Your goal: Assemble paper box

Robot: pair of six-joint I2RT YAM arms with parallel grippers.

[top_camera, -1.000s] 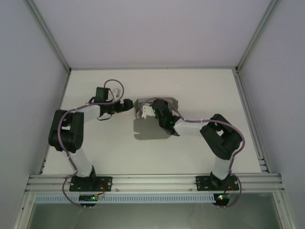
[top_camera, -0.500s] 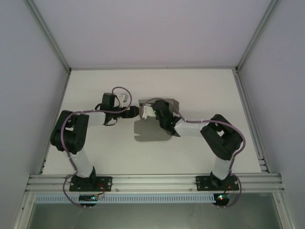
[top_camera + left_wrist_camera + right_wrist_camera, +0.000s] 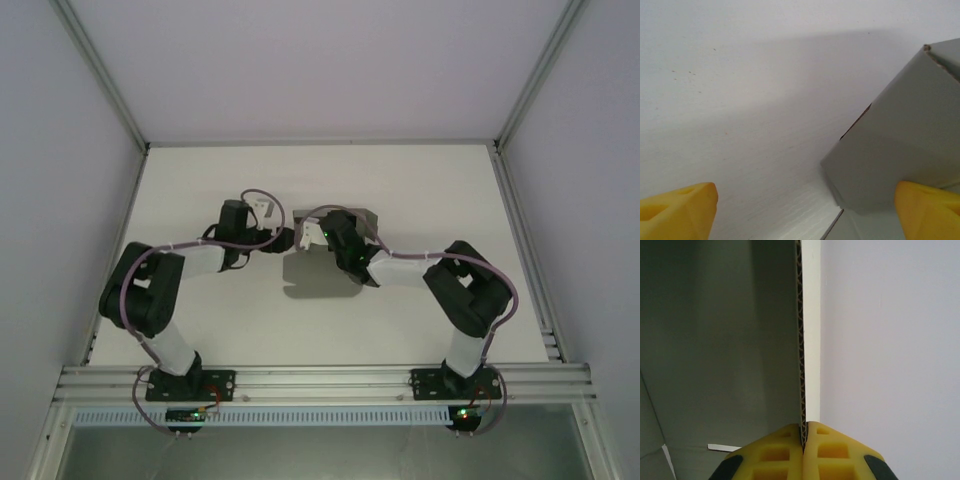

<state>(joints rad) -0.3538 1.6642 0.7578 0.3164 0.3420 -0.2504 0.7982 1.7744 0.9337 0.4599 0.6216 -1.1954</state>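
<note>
While my right gripper (image 3: 803, 436) is clenched on the paper box (image 3: 715, 340), my left gripper (image 3: 805, 215) stands released. Its two yellow fingers (image 3: 682, 207) are spread wide, with bare desk (image 3: 740, 90) between them.

In the right wrist view my pads meet on a standing cardboard wall seen edge-on. Its corrugated core runs straight up from the pinch. Grey board lies to the left of that edge and a pale plain surface to the right.

In the left wrist view a grey corner of the box juts in from the right, with a shadow on the desk beside it. My finger on that side sits right against the corner's lower edge, though I cannot tell whether it touches. A dark slit shows where two panels of the corner meet.

From the top view the paper box (image 3: 318, 272) lies about the middle of the desk, midway between its left and right edges. Its flat panel spreads toward the near edge. Its far part is folded up, and there my right gripper (image 3: 312, 233) reaches in from the right. My left gripper (image 3: 287, 240) comes in from the left and sits just beside the box's far-left corner. Both arms bend inward over the white desk, well apart from its corners.
</note>
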